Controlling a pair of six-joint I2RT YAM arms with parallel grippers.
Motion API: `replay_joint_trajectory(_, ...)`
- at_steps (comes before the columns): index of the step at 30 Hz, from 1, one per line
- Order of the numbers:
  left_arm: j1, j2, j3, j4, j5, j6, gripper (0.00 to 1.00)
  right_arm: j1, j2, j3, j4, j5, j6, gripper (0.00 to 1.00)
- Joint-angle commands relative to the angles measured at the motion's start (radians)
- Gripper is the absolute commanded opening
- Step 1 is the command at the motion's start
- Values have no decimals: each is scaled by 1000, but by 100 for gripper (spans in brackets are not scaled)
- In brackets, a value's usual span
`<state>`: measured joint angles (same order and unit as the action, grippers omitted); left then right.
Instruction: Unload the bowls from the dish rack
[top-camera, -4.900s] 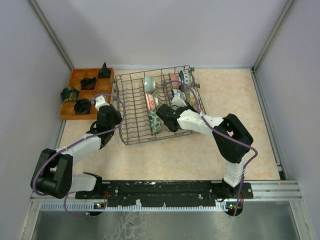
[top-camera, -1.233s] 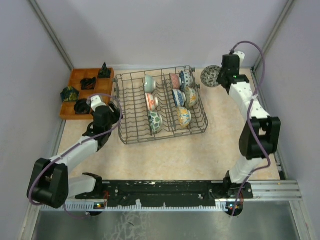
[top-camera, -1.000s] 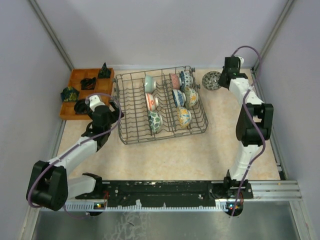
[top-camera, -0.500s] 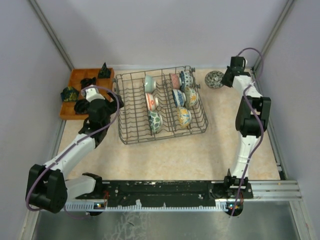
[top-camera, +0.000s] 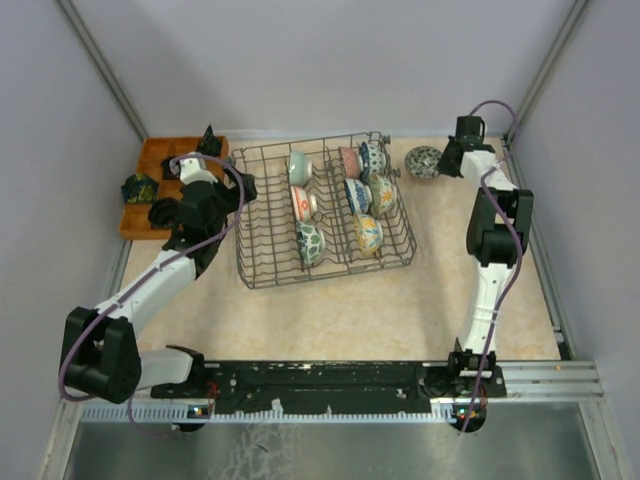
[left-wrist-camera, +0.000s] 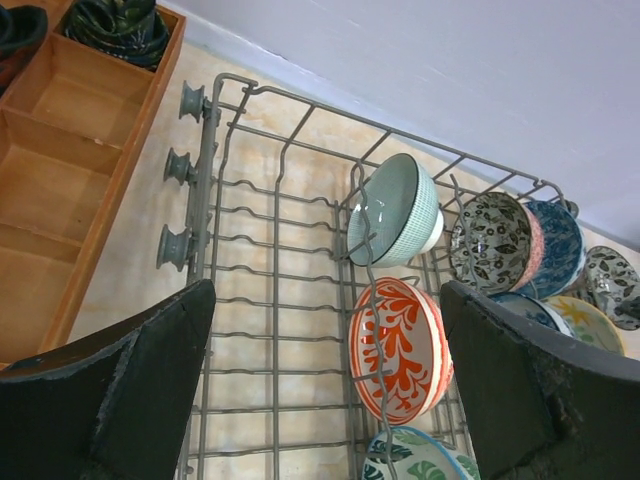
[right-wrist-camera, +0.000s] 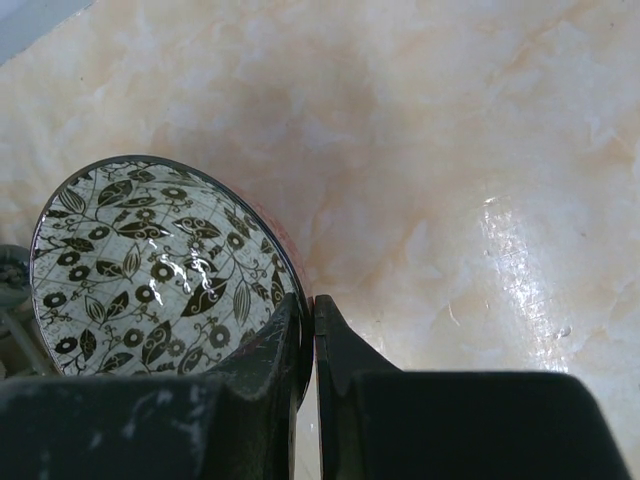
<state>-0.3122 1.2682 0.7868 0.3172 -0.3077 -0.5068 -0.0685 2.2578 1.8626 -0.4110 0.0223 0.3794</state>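
The dish rack (top-camera: 262, 232), a dark grey wire basket, stands mid-table with several bowls upright between its tines. In the left wrist view I see the rack (left-wrist-camera: 240, 262) holding a pale green bowl (left-wrist-camera: 395, 210), a red-and-white bowl (left-wrist-camera: 400, 350) and a green floral bowl (left-wrist-camera: 420, 466). My left gripper (top-camera: 232, 192) hangs wide open over the rack's left part, its jaws (left-wrist-camera: 327, 295) holding nothing. My right gripper (top-camera: 446, 162) is shut on the rim of a black-and-white leaf-patterned bowl (top-camera: 424, 161), held tilted low over the table beyond the rack's far right corner. The right wrist view shows both fingers (right-wrist-camera: 308, 320) pinching that bowl's (right-wrist-camera: 150, 265) wall.
An orange compartmented tray (top-camera: 150, 155) with dark objects sits left of the rack, close behind my left arm; it also shows at the left wrist view's edge as the tray (left-wrist-camera: 70, 150). Grey walls close in the table at the back and sides. Bare marbled tabletop (right-wrist-camera: 450, 180) lies around the held bowl.
The right arm has carried the leaf-patterned bowl out of the rack to the far right corner and lowered it there. The left gripper moved further over the rack's left side and opened fully.
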Motion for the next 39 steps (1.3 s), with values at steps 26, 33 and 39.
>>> replay_joint_trajectory(26,-4,-145,-223,102,12,4,99,164,-363,-124,68,205,-139,55)
replay_joint_trajectory(33,-4,-149,-233,106,11,10,99,438,-418,-85,2,452,-331,56)
replay_joint_trajectory(39,-4,-156,-231,88,3,19,99,628,-260,120,-167,746,-451,54)
